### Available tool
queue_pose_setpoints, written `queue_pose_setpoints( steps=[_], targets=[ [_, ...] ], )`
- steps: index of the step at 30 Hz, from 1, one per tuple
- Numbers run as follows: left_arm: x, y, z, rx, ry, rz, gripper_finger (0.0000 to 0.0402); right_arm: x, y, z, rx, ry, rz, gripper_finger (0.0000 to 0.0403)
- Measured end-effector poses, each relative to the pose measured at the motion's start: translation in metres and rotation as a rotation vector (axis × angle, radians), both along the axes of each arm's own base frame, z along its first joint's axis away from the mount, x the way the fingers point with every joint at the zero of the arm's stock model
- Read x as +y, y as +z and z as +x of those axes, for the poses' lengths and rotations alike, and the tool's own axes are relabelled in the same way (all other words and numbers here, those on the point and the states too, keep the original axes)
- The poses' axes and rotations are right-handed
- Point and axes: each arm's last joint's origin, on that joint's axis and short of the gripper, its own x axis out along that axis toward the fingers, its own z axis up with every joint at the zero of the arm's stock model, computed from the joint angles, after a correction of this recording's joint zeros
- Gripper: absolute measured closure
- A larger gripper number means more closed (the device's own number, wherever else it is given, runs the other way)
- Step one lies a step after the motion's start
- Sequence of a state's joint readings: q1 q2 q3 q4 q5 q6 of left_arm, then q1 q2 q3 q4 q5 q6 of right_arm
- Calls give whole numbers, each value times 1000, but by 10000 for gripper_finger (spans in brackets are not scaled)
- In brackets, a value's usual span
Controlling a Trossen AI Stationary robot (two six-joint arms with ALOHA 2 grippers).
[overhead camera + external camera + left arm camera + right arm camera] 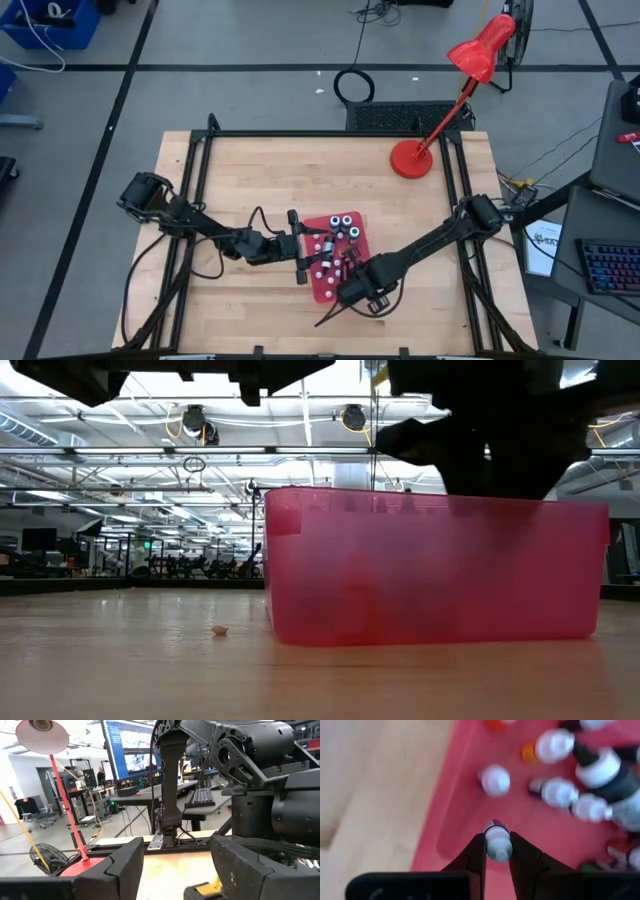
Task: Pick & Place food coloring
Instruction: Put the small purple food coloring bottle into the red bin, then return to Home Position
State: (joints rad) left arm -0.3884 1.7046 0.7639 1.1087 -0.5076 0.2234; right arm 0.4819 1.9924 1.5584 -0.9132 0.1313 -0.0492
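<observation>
A red tray [322, 290] sits on the wooden table and holds several small food coloring bottles [337, 238] with white caps; in the right wrist view they [559, 792] stand or lie on its red floor [470, 810]. My right gripper [352, 283] hangs over the tray's near part and is shut on one bottle [497, 840]. My left gripper [302, 258] is open high above the tray's left part, its fingers [125, 865] wide apart with nothing between them. In the low view, dark arms hang above the translucent tray [435, 565]. My right gripper [497, 852] pinches one small bottle just below its white cap [498, 845], at the purple collar, between the two fingertips. The fingers come from above, pointing down into the tray. The bottle stands upright with its cap up; whether its base rests on the tray floor is hidden.
A red desk lamp stands with its base [412, 158] on the table's far right part. One small whitish piece [220, 630] lies on the wood left of the tray. Bare wood stretches left of and beyond the tray. The black frame rails [195, 170] border the table.
</observation>
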Motion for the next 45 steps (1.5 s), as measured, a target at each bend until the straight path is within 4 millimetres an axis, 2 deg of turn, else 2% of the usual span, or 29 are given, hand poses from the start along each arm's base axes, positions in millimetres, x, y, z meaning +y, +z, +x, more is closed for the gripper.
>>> queue_pose_setpoints(
  steps=[7,18,34,36,42,45],
  targets=[
    [0,-3,0,29,-1,4,169,3,-1,6,-70,28,31,358],
    [-1,-4,0,37,-6,-5,169,-1,-24,-1,-72,18,5,358],
    [-1,-4,0,37,-6,-5,169,-2,-28,-3,-66,21,27,358],
    [-1,-4,0,38,-6,-5,169,-2,-29,-3,-68,13,28,342],
    [-1,-4,0,39,-6,-5,169,-2,-32,-3,-57,-34,40,255],
    [-1,-4,0,39,-7,-3,169,-2,-28,-4,-73,-62,39,234]
  ],
)
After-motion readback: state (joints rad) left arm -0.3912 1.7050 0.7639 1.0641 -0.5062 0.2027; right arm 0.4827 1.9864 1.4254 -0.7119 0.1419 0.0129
